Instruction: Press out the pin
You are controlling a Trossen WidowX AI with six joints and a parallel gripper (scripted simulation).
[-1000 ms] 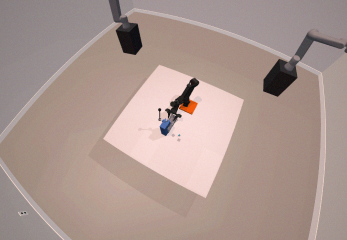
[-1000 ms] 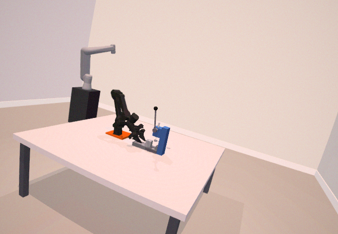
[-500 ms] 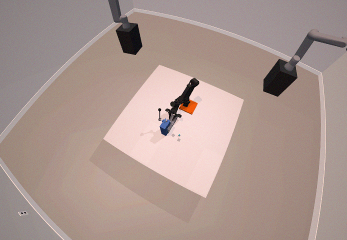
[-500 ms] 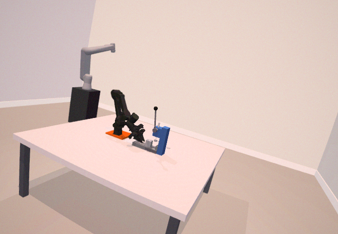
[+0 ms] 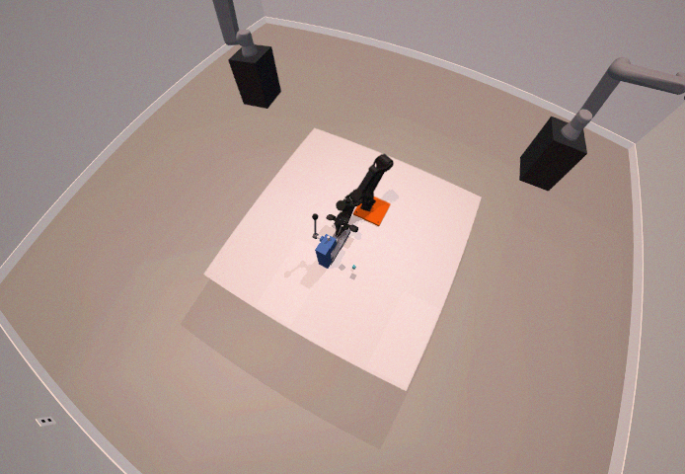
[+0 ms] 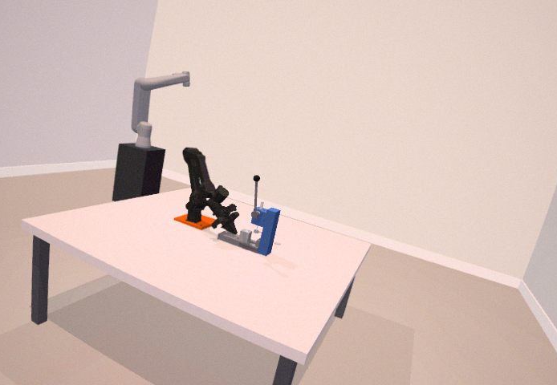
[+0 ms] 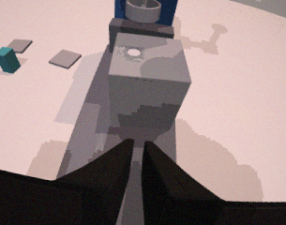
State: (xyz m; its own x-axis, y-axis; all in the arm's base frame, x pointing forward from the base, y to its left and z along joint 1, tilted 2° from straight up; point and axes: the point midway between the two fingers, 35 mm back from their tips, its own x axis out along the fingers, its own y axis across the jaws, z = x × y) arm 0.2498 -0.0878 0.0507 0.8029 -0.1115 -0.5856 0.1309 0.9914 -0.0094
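The grey block (image 7: 149, 100) (image 6: 245, 235) sits on the long grey press bed (image 6: 225, 237), with the round white end of its pin (image 7: 133, 52) showing on top. In the wrist view a round grey collar (image 7: 143, 13) with a rod in it stands beyond the block, in front of the blue press frame (image 5: 324, 256) (image 6: 270, 231). The lever (image 5: 315, 225) (image 6: 255, 195) stands upright with a black knob. My gripper (image 7: 138, 146) (image 6: 236, 233) is shut and empty, low over the bed on the near side of the block. I cannot tell whether its tips touch the block. The cup is not clearly seen.
A small teal block (image 7: 7, 61) (image 5: 353, 267) and two flat grey tiles (image 7: 65, 58) (image 7: 21, 46) lie left of the bed in the wrist view. The arm's orange base plate (image 5: 378, 214) (image 6: 203, 224) is behind the gripper. Two grey arms on black pedestals stand beyond the table.
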